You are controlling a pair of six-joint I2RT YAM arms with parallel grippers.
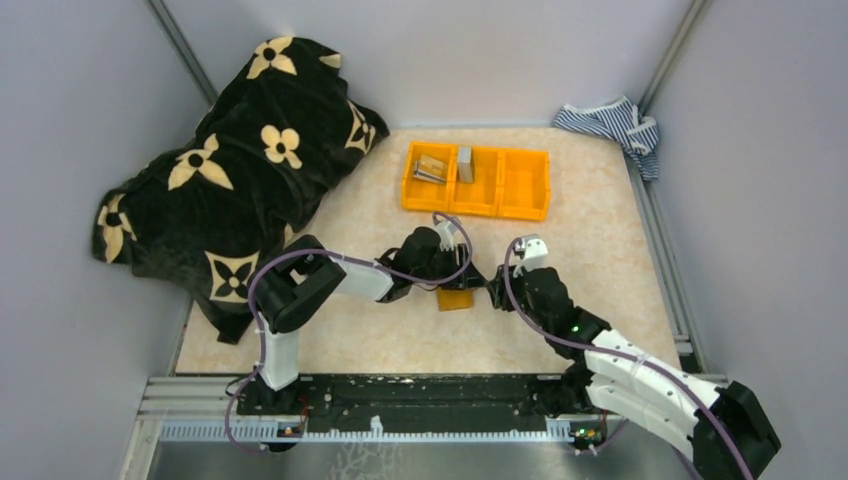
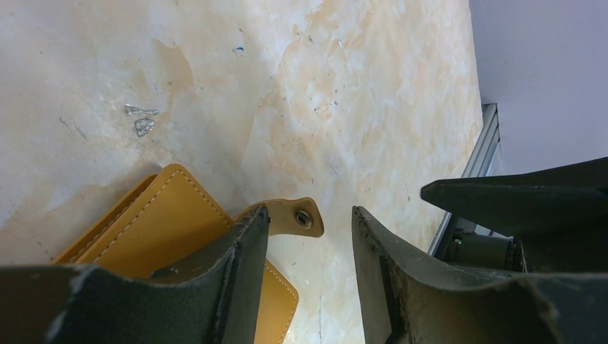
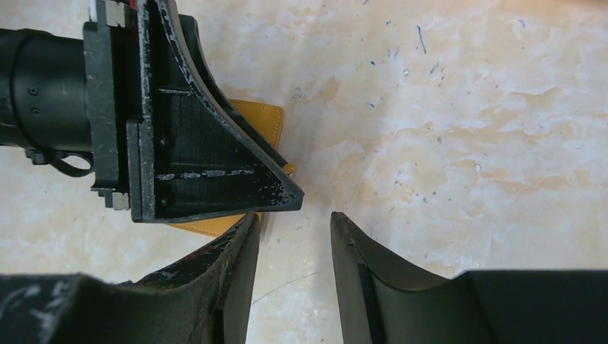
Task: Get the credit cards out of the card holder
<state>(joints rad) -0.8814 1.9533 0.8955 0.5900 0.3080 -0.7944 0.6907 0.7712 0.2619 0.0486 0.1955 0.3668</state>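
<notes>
While both tools hover with their jaws apart and nothing between them, the small flat orange-tan leather card holder (image 2: 161, 226) lies folded on the pale marbled table (image 1: 600, 260), on the arms' side of the orange plastic three-compartment bin (image 1: 500, 211) and a short way clear of it. The left gripper (image 2: 308, 218) stands directly over the wallet, one dark finger (image 2: 240, 265) crossing its stitched edge and the metal-studded snap tab (image 2: 297, 215) curling up just beside that finger. The right gripper (image 3: 294, 222) waits close alongside, farther toward the bin's right end.

Crowding looks like the main risk. The two tools sit nearly nose to nose, so a careless closing or sideways move could knock one against the other. A pinch made from here might catch only the loose tab, dragging the wallet across the smooth table rather than opening it.

No card shows in any view, and the wallet's inside is hidden. From above, the grippers cover most of it. Whether the left finger touches the leather cannot be told. What fills the bin's left compartments, metallic and grey, is too small to identify. A black blanket with cream flowers (image 1: 240, 170) lies left of the bin, a striped cloth (image 1: 610, 125) beyond its right end.
</notes>
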